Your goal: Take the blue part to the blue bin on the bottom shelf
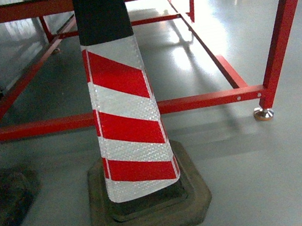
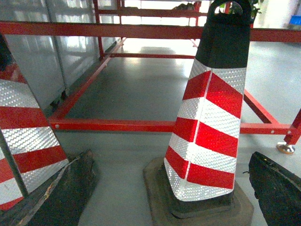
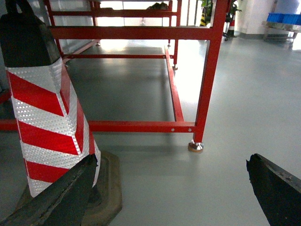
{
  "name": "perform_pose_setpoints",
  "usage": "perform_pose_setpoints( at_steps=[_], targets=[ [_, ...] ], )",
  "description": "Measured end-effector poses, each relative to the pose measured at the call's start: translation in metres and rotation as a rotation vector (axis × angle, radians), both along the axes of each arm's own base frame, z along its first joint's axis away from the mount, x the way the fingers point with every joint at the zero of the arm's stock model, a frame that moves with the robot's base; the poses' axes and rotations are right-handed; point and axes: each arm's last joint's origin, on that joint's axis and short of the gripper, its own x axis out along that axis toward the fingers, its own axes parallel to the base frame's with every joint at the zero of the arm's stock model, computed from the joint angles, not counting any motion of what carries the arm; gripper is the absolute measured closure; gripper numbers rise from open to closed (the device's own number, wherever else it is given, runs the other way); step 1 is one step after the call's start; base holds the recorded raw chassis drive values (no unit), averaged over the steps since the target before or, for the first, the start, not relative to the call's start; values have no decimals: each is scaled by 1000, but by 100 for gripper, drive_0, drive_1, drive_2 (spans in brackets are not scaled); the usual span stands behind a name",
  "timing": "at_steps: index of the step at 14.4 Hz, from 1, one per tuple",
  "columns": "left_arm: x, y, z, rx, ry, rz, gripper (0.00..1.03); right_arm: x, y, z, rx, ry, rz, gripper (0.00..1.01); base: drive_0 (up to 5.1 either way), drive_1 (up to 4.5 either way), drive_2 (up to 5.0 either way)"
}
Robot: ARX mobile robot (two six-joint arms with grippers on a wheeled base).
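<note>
1. Black fingers (image 2: pixel 61 197) of your left gripper (image 2: pixel 160 207) and right gripper (image 3: pixel 164 197) frame each wrist view, spread apart, holding nothing
2. Striped cone (image 1: pixel 124 112) stands just ahead
3. Red frame (image 1: pixel 207 99) behind it
4. Blue bins (image 3: pixel 283 18) sit far right; blue part unseen

Red-and-white striped traffic cone (image 1: pixel 126 123) on a dark rubber base, before a red steel frame (image 1: pixel 207 99) on grey floor.

The top of the traffic cone (image 1: pixel 124 112) is running off the head view's upper edge, and my fingertips (image 3: pixel 61 197) are dropping below both wrist frames.
</note>
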Motion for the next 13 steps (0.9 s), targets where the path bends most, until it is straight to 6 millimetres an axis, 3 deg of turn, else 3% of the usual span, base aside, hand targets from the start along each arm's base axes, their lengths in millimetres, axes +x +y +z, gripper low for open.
perform_pose_setpoints(
  at_steps=[13],
  targets=[
    [0, 0, 0, 0, 0, 0, 5, 0, 0, 0, 0, 0, 0, 3, 0, 0, 0]
  ],
)
